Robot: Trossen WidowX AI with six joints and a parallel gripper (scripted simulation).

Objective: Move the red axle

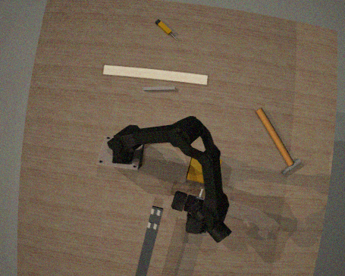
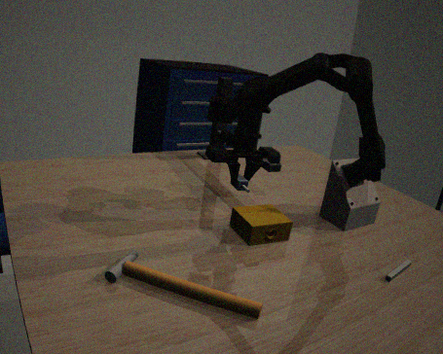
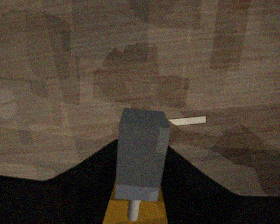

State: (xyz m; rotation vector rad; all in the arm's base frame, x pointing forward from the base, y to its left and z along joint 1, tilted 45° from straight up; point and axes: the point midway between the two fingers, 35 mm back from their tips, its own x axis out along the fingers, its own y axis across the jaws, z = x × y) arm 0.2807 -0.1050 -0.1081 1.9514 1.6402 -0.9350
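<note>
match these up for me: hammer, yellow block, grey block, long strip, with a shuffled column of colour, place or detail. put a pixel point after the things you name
1 hammer [image 1: 274, 136] [image 2: 192, 289]
2 yellow block [image 1: 196, 172] [image 2: 260, 215] [image 3: 110, 214]
3 grey block [image 2: 242, 181] [image 3: 142, 155]
4 long strip [image 1: 155, 74]

A cream, flat on the table [image 1: 64, 197] [image 2: 156, 321] [image 3: 22, 145]
B between the gripper's [image 1: 201, 197] [image 2: 241, 182] [image 3: 142, 165] fingers
C orange handle
D round hole in one side

Pairs: 1-C, 2-D, 3-B, 4-A
</note>
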